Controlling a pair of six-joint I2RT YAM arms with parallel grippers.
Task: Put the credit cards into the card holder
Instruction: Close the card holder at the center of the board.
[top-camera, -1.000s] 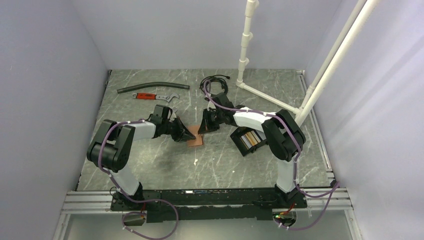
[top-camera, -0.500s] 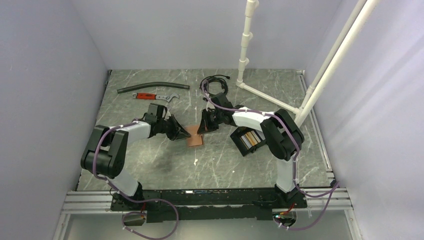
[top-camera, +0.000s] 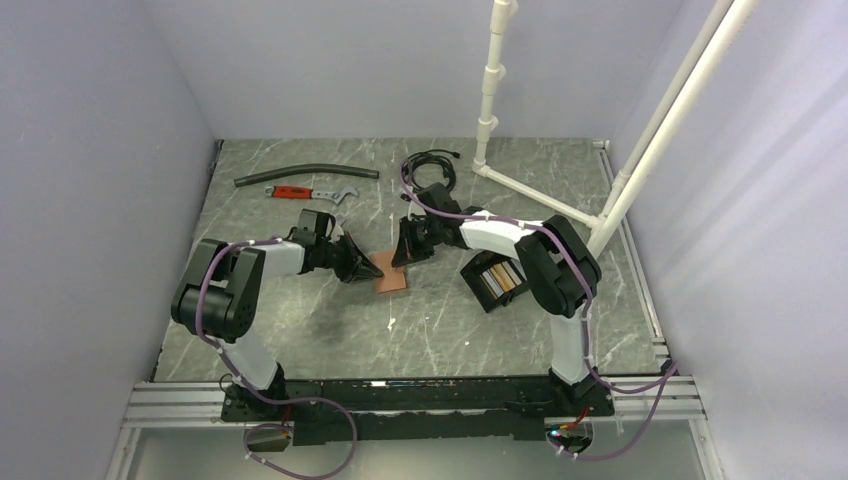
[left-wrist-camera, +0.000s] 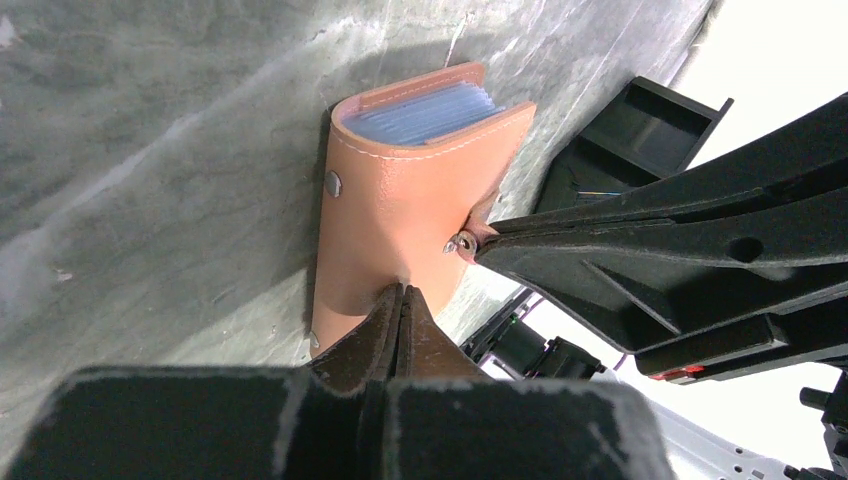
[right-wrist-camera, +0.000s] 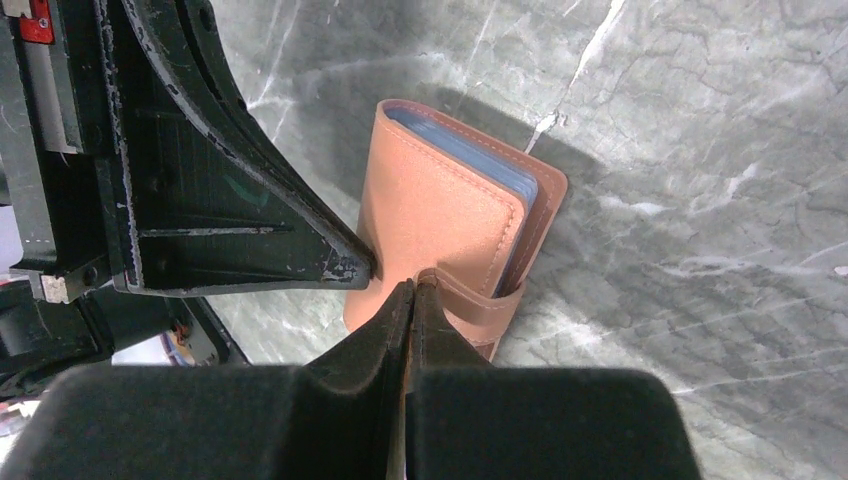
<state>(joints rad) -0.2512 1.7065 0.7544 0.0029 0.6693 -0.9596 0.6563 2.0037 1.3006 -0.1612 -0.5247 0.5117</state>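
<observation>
The black card holder lies right of centre with gold and pale credit cards standing in it; a corner of the card holder shows in the left wrist view. A tan snap wallet lies between both grippers, with bluish sleeves showing at its edge. My left gripper is shut, its tips pressed on the tan snap wallet. My right gripper is shut, its tips touching the strap of the tan snap wallet. Seen from above, the left gripper and right gripper flank the wallet.
A black hose and a red-handled wrench lie at the back left. A coiled black cable sits at the back centre. A white pipe frame stands at the back right. Walls close in three sides.
The left arm's elbow swung out to the left and came partly back. Both grippers stay shut at the wallet, which has barely shifted.
</observation>
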